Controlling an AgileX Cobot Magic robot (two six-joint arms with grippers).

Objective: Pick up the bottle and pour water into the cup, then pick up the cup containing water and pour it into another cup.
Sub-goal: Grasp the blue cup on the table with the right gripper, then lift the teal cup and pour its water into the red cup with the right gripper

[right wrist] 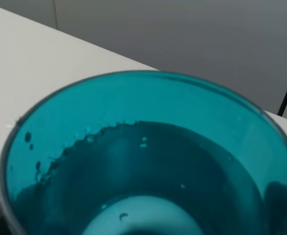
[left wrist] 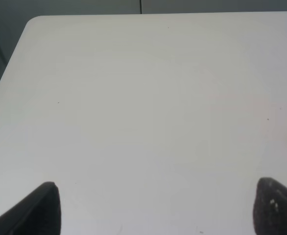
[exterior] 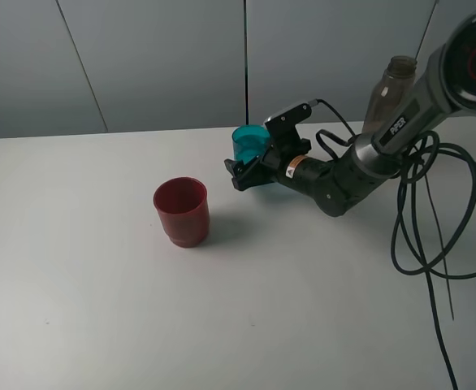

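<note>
Jaws flank the cup (exterior: 248, 144), right arm (exterior: 348, 175) stretched low.

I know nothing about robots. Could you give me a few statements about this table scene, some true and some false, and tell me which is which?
1. The dark red translucent plastic cup stands upright on the white table. True.
2. The slim teal-blue translucent plastic tumbler is empty. False: the right wrist view shows water in it.
3. The tall smoky grey-brown plastic bottle lies on its side. False: it stands upright behind the right arm.
4. The right gripper is at the teal tumbler. True.
5. The left gripper holds the red cup. False: it is open over bare table and holds nothing.
</note>
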